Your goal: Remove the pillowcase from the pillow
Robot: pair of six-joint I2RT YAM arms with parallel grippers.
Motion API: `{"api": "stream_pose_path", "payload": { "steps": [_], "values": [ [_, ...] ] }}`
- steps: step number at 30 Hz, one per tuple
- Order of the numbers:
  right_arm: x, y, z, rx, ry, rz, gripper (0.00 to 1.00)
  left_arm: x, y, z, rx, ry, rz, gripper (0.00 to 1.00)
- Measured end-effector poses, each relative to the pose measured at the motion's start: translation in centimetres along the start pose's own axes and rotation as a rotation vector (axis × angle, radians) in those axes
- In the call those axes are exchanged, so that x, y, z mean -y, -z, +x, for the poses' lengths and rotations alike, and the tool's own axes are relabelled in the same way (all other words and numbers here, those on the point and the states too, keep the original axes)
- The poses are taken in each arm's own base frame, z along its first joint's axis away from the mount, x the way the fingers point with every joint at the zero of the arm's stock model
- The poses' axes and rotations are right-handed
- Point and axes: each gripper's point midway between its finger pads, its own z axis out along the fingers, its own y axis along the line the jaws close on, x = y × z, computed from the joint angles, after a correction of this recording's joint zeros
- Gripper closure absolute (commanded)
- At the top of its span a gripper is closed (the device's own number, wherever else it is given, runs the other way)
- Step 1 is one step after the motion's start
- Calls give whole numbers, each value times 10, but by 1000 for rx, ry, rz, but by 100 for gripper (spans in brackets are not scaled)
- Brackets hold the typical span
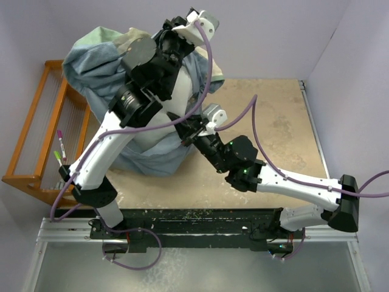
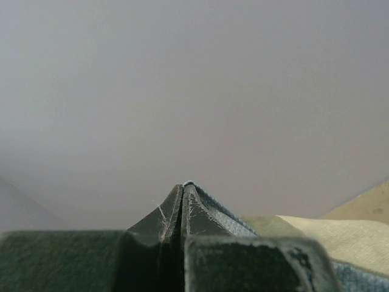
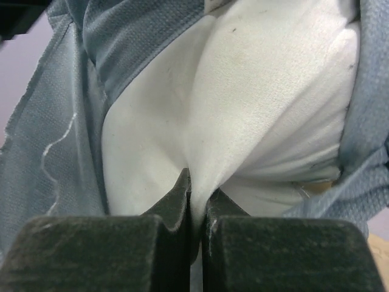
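The pillowcase [image 1: 97,61] is pulled up in a bunch at the back left, pale grey-blue inside showing, with sage and cream patches on top. My left gripper [image 1: 185,25] is raised high and shut on its edge; in the left wrist view the gripper [image 2: 183,186] pinches the grey-blue cloth [image 2: 234,219]. The white pillow [image 1: 159,131] stands partly out of the case. My right gripper [image 1: 189,131] is shut on a fold of it. The right wrist view shows that gripper [image 3: 197,182] pinching the pillow [image 3: 267,91], with the pillowcase [image 3: 55,140] around it.
An orange wooden rack [image 1: 36,140] stands off the table's left side. Two markers [image 1: 61,146] stick up beside the left arm. The tan table top [image 1: 273,121] runs to the right, with lilac walls at the back and right.
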Motion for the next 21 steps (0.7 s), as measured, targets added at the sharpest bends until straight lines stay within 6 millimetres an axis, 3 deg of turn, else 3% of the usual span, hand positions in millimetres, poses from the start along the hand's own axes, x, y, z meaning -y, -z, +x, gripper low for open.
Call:
{"api": "stream_pose_path", "payload": {
  "steps": [4,8,11,16,19,21],
  "values": [
    [13,17,7,-17,0,44,100,13,-30,40,-77,-18,27,100],
    [24,37,19,-40,-4,74,100,15,-44,68,-126,-25,54,100],
    [27,51,21,-42,-30,79,100,7,-48,75,-134,-23,46,100],
    [36,73,8,-22,-72,99,100,-26,-54,89,-156,-12,-27,100],
    [49,77,3,-23,-85,145,100,-36,-55,97,-172,-1,-48,86],
    [59,77,6,-35,-89,183,100,-38,-54,99,-174,11,-44,62]
  ]
}}
